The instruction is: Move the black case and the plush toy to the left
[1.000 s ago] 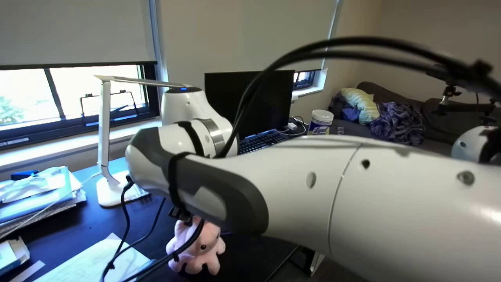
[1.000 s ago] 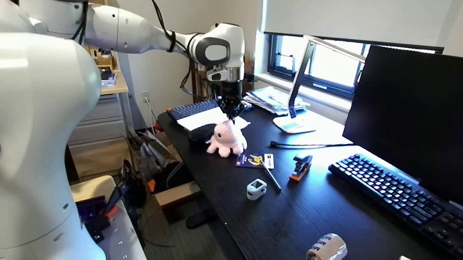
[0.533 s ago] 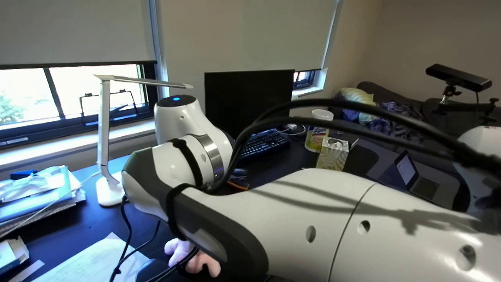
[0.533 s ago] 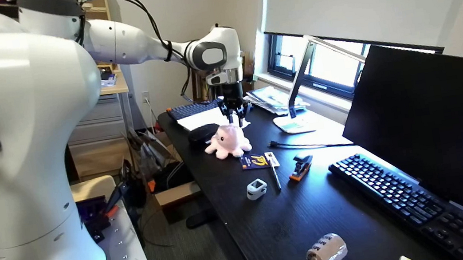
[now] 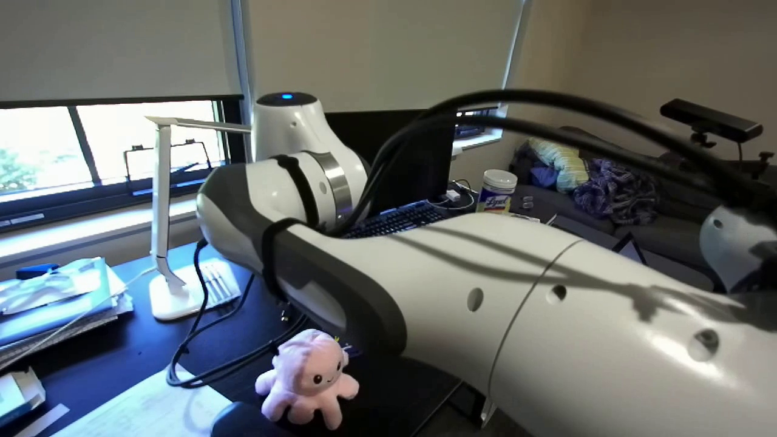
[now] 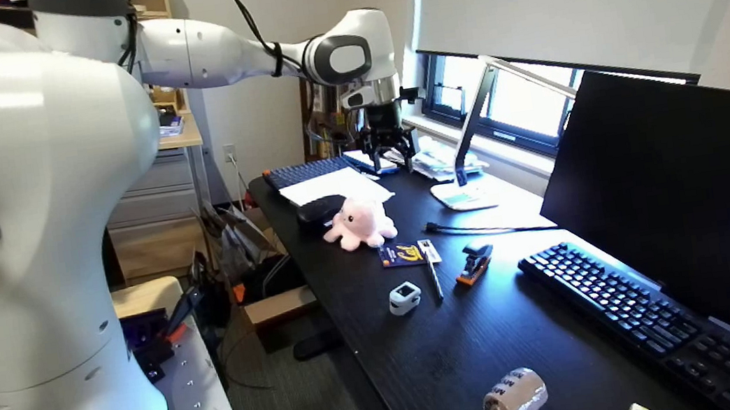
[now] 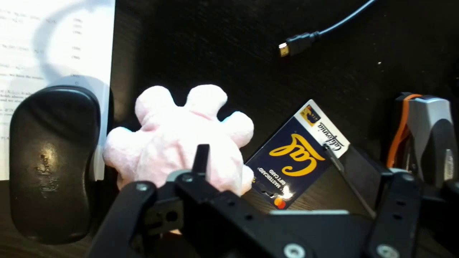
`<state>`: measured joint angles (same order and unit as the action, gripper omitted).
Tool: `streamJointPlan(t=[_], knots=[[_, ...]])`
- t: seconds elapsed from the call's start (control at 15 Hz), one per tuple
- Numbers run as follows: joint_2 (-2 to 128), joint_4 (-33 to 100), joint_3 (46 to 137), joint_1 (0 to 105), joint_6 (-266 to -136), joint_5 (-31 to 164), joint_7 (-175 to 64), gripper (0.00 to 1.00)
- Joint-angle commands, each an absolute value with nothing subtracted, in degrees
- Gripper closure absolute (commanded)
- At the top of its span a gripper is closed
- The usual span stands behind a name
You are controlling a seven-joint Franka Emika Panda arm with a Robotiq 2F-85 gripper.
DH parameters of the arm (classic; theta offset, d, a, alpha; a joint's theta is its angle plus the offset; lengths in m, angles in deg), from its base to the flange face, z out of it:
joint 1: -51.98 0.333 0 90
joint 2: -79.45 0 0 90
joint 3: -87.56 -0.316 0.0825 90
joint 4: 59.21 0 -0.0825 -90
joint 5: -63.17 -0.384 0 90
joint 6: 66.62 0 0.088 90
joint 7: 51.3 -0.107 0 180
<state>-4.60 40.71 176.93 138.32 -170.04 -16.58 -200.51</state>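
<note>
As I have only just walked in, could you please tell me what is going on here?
A robot arm has its open gripper above a black desk, holding nothing. The pink plush toy sits upright beside the black case, which overlaps a sheet of paper; toy and case are to be moved to the left. A gift card lies on the toy's other side.

glossy white arm (image 5: 449, 273), dark grey trim (image 5: 376, 321), black cables (image 5: 522, 96), black pincer (image 6: 393, 162), silver screws (image 7: 294, 250)
</note>
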Motion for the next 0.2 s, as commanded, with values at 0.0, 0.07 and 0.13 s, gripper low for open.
streamJointPlan(t=[0.0,0.07,0.13], knots=[[-4.4,40.7,177.5,138.1,-169.9,-16.6,-200.5,0.00],[-4.3,40.7,177.4,138.0,-169.9,-16.6,-200.5,0.00],[-4.3,40.6,177.1,138.0,-169.9,-16.6,-200.5,0.00]])
